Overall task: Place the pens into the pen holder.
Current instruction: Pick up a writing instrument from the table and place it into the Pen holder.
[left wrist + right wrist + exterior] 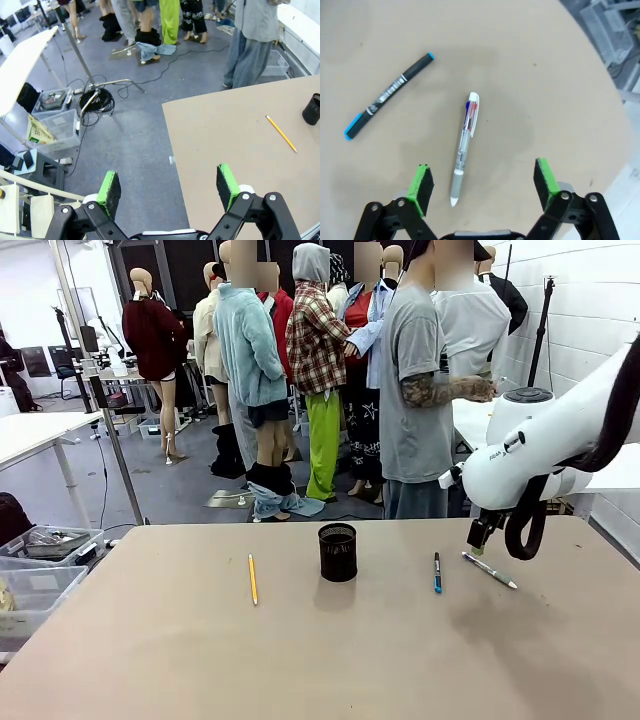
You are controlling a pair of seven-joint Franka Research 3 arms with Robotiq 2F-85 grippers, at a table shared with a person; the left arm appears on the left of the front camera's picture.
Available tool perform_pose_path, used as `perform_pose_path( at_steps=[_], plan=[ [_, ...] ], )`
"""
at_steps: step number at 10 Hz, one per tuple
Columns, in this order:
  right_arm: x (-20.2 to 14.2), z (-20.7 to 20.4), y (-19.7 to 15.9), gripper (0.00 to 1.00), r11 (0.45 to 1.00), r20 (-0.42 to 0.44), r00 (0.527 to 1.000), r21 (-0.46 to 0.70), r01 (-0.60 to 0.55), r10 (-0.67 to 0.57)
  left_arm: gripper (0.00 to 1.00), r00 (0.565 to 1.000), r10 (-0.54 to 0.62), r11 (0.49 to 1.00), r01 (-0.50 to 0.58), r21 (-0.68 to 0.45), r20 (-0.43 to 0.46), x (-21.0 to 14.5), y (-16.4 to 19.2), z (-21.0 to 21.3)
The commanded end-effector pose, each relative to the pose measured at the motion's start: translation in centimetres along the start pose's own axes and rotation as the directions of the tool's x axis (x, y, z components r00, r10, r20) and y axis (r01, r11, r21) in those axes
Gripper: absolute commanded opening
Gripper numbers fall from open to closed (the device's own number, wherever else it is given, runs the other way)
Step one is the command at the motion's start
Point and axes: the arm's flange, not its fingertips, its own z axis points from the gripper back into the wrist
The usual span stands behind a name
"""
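While the left hand (169,182) hangs spread wide, the right hand (482,180) hovers spread above the silver-white pen (464,146).

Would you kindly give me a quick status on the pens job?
Left gripper open. Right gripper open above silver-white pen. Pencil, blue-and-black pen lie on table; pen holder unblocked.

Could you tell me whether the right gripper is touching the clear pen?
Apart. The right wrist view shows the clear pen lying between the fingers of the open right gripper, bare table either side.
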Motion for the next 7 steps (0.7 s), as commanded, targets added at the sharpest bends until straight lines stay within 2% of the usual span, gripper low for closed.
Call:
perform_pose_path(
  at_steps=[1,6,7],
  plan=[
    [0.7,-1.3,-0.9,1.00,0.998,-0.033,0.999,0.056,-0.020,0.021,1.00,1.000,0.016,1.000,-0.016,0.014,0.006,0.2,0.0,-0.1],
    [0.6,-4.2,-1.7,1.00,0.986,-0.080,0.997,0.168,-0.004,0.018,1.00,1.000,0.016,1.000,-0.016,0.014,0.006,0.2,0.0,-0.1],
    [0.7,-4.5,-1.9,0.93,0.984,-0.088,0.996,0.180,-0.001,0.017,1.00,1.000,0.016,1.000,-0.016,0.014,0.006,0.2,0.0,-0.1]
  ],
)
